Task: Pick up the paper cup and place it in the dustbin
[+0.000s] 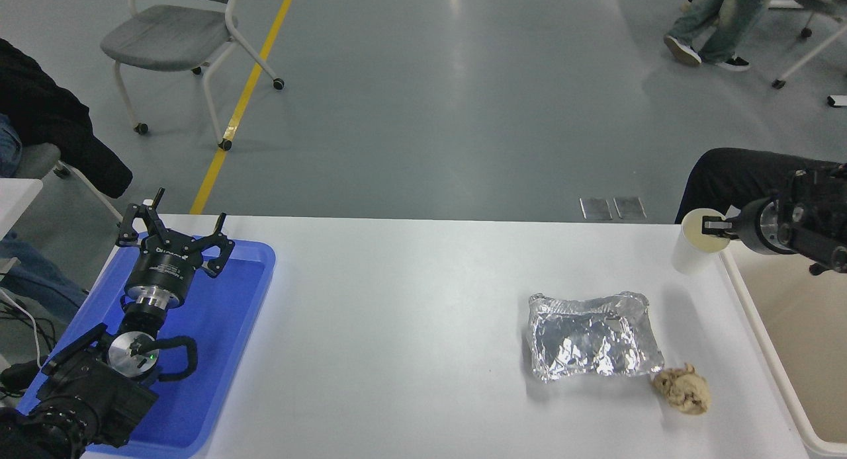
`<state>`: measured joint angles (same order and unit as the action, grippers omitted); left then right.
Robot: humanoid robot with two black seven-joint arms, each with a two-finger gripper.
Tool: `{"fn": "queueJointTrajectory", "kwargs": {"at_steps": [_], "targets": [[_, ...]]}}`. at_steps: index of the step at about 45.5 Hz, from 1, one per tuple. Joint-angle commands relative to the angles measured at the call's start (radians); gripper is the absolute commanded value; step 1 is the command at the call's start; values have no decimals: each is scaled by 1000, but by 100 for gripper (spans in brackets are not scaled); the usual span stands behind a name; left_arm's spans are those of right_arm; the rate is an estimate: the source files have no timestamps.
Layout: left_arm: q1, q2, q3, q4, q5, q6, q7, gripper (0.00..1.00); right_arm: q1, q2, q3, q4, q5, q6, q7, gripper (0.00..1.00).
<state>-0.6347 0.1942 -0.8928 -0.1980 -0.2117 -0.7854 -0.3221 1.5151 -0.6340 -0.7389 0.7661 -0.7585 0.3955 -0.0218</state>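
While pinched at its rolled rim by the right hand (709,225), a plain cream tapered paper cup (693,249).

Blue tray (225,353), lower left; foil tray (592,336) and crumpled brown paper ball (683,390), lower right; grey chair (175,39), upper left.

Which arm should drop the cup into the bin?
Right. The right gripper grips the paper cup by its rim beside the dustbin; the left gripper sits over the blue tray.
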Motion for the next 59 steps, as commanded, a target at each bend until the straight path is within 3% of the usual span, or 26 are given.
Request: {"fn": "queueJointTrajectory", "kwargs": {"at_steps": [1, 7, 22, 32, 38, 47, 56, 59], "targets": [[0, -1, 0, 0, 0, 0, 0, 100, 312, -72, -121, 150, -22, 175, 2, 0], [0, 1, 0, 0, 0, 0, 0, 100, 441, -73, -174, 183, -24, 259, 0, 0], [0, 1, 0, 0, 0, 0, 0, 100, 511, -81, -223, 202, -39, 304, -4, 0], [0, 1, 0, 0, 0, 0, 0, 100, 464, -199, -235, 135, -153, 286, 0, 0], [0, 1, 0, 0, 0, 0, 0, 100, 340, -248, -217, 23, -154, 226, 6, 0], [0, 1, 0, 0, 0, 0, 0, 100, 73, -268, -172, -198, -144, 102, 95, 0], [0, 1, 0, 0, 0, 0, 0, 100, -196, -257, 9, -307, -140, 3, 105, 0], [0, 1, 0, 3, 0, 0, 0, 100, -338, -230, 91, -340, -140, -95, 108, 0]]}}
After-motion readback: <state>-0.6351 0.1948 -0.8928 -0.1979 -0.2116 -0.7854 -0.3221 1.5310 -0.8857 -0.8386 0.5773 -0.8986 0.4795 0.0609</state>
